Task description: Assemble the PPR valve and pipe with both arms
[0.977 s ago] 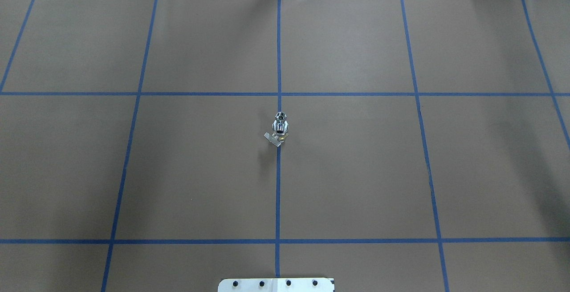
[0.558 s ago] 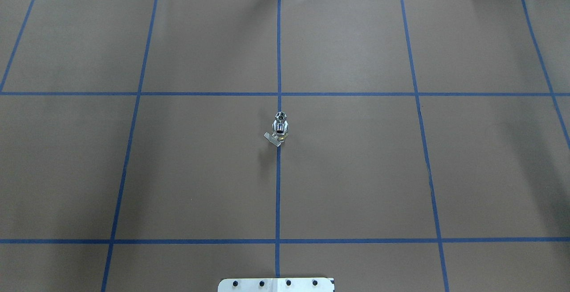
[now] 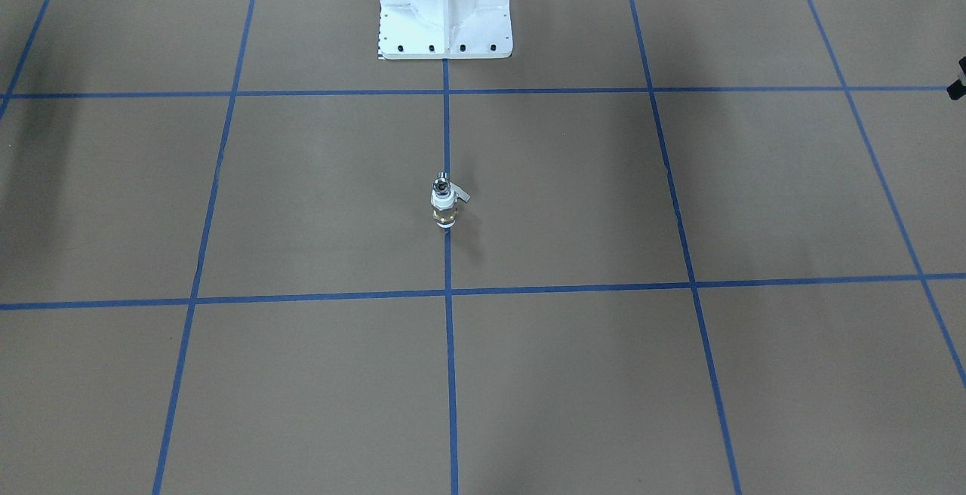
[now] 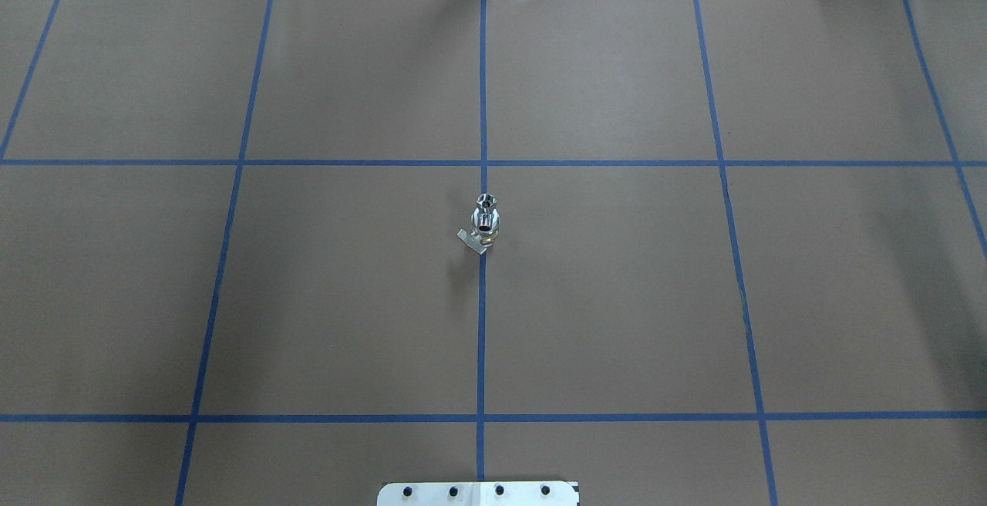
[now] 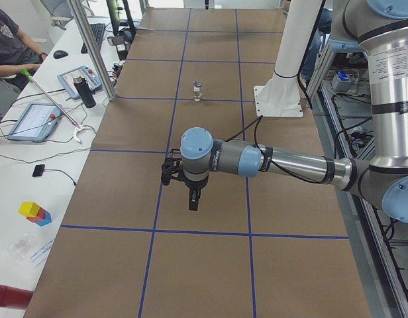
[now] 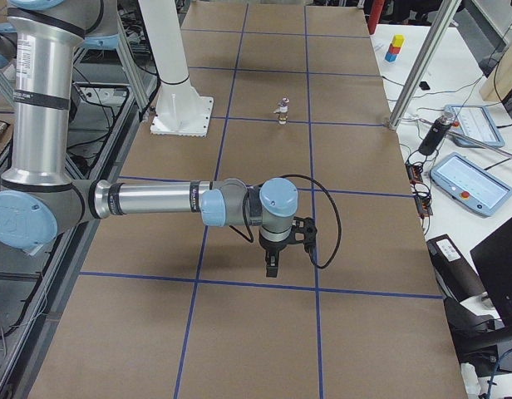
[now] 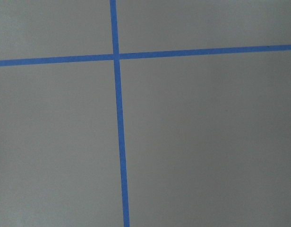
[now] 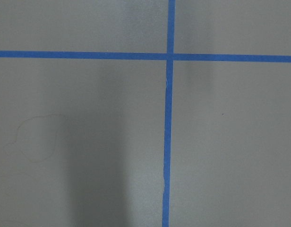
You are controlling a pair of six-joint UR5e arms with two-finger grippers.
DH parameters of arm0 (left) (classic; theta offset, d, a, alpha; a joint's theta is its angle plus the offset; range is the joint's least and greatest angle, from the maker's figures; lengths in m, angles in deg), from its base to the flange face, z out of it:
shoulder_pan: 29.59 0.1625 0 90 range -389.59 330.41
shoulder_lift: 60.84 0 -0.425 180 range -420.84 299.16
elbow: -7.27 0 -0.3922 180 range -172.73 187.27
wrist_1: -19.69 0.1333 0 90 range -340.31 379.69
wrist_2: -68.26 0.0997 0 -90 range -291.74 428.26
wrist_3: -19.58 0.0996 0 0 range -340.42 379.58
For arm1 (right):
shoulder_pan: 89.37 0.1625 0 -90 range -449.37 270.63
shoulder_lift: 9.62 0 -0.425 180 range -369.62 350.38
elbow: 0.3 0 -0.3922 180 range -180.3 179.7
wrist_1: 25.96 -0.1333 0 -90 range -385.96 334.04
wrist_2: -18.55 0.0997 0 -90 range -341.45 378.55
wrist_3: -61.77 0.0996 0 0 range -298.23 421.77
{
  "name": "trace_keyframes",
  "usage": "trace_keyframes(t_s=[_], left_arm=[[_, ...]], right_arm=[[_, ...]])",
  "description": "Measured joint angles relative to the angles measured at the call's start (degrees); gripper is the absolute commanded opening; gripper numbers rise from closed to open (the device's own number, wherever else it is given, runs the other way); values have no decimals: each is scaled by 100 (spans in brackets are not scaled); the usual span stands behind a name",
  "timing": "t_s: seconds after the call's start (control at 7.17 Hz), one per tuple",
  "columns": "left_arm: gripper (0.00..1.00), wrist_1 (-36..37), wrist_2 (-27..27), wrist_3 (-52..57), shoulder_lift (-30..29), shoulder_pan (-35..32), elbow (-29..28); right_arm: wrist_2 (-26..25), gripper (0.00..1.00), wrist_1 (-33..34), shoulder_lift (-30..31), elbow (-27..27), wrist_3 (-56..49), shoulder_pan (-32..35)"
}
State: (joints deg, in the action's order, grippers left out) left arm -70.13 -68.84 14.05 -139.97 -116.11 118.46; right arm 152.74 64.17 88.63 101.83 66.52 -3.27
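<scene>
From the front and from overhead, the PPR valve (image 3: 445,210) stands upright on the centre tape line (image 3: 450,374) of the table (image 3: 226,404). Its long axis is vertical, its lever (image 3: 461,195) points toward the robot's left, and the pipe (image 4: 486,201) seems stacked on top; only the left claw's dark tip shows, at the front view's right edge. From the left end the left claw (image 5: 193,203) hangs pointing down with the valve well apart, inward toward the table's middle, and from the right end the right claw (image 6: 273,268) hangs likewise, so neither arm looks nearer, and I cannot tell whether either claw is spread or pressed together. Both wrist views show only bare table and crossing tape, so I judge that either claw must travel inward to reach it.
</scene>
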Motion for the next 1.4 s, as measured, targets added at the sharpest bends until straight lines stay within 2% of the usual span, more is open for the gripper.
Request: trace_keyframes(t_s=[0.84,1.4], left_arm=[[100,3,599,60,35,9,-45],[100,33,755,403,34,36,-285]], right_arm=[[-46,100,285,-146,34,-62,-87],[-267,100,448,-129,158,-293,-207]])
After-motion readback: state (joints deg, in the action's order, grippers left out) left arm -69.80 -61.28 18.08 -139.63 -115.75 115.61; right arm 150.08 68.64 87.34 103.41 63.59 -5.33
